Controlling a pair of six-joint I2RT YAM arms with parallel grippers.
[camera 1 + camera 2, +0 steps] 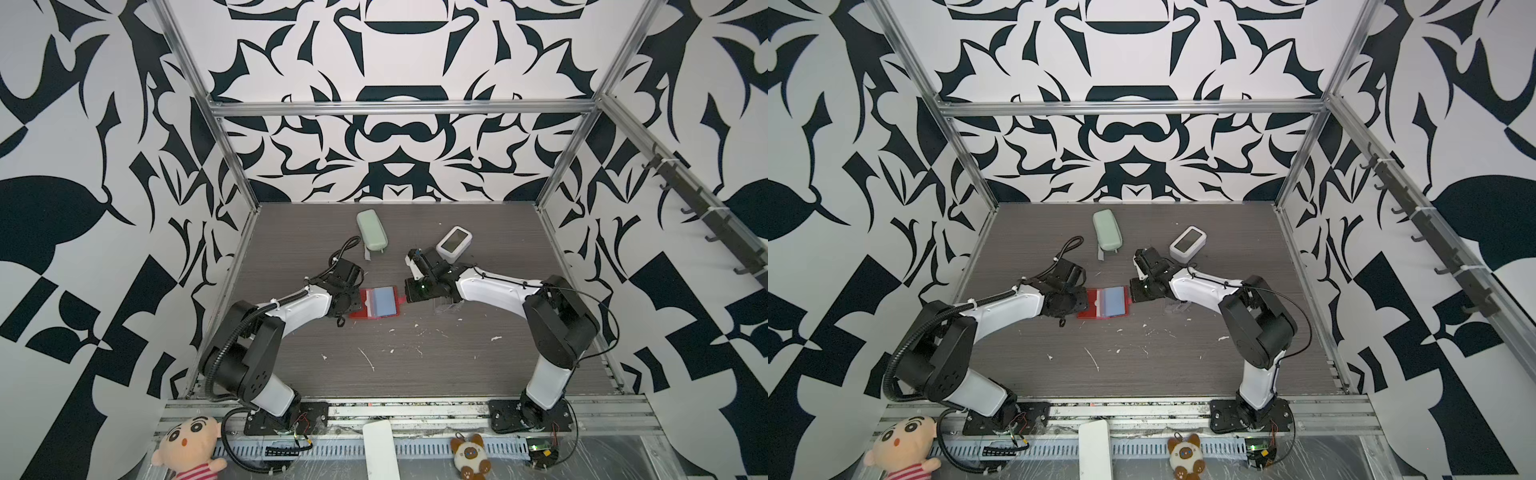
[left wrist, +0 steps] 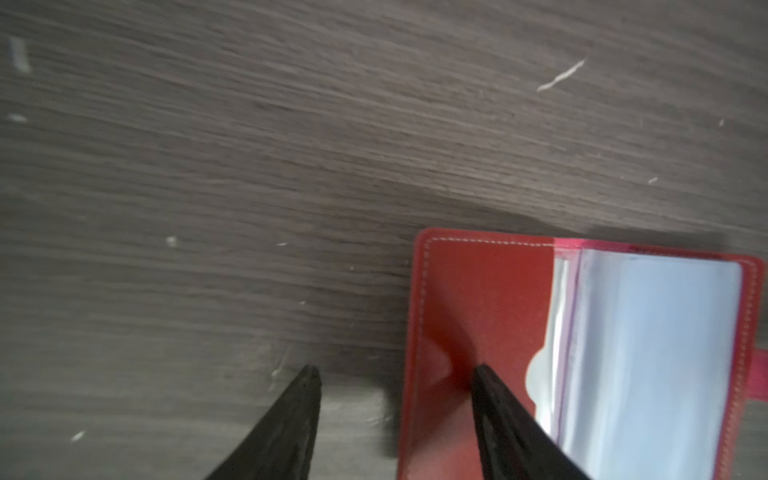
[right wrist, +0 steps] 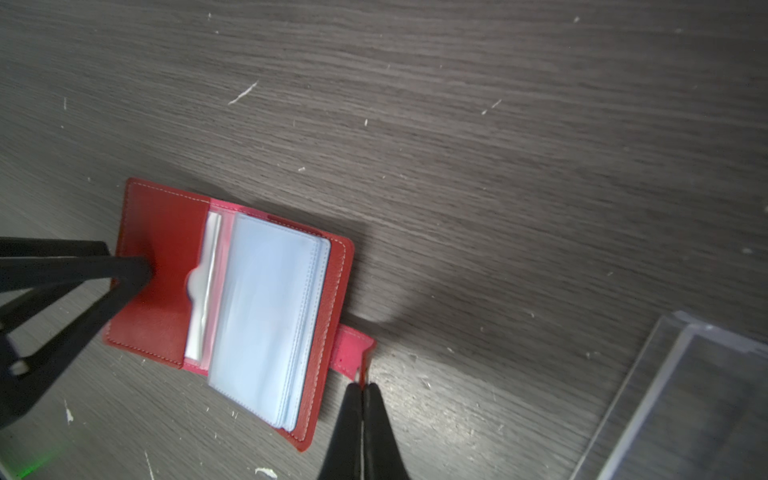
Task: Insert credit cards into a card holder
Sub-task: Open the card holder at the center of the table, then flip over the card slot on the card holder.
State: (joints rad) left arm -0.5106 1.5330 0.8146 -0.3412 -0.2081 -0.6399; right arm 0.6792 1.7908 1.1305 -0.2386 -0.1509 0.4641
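The card holder (image 1: 376,302) lies open and flat near the middle of the dark wood-grain desk (image 1: 415,365), between the two arms; both top views show it there (image 1: 1104,302), red covers down and pages up. Its left cover (image 2: 478,299) is bare red with pale stitching; the stack of clear sleeve pages (image 3: 266,307) lies over the other cover and looks pale blue; whether a card sits inside any sleeve I cannot tell.

The left gripper (image 2: 397,378) is at the holder's outer left edge with its jaws spread; one finger (image 2: 494,407) rests on the red left cover, the other (image 2: 299,407) is off the holder, over bare desk; nothing is caught between them.

The right gripper (image 3: 363,388) is at the opposite side; its jaws are pressed together, pinching the outer edge of the pink-red snap tab (image 3: 351,349) that sticks out from the right cover.

A clear acrylic box (image 3: 685,395) stands on the desk just beside the right arm, apart from the holder. Farther back, a mint-green case (image 1: 372,235) lies on the desk, and a small white device with a dark screen (image 1: 454,244) sits behind the right wrist; both are well apart from the holder. White flecks are scattered on the desk in front.
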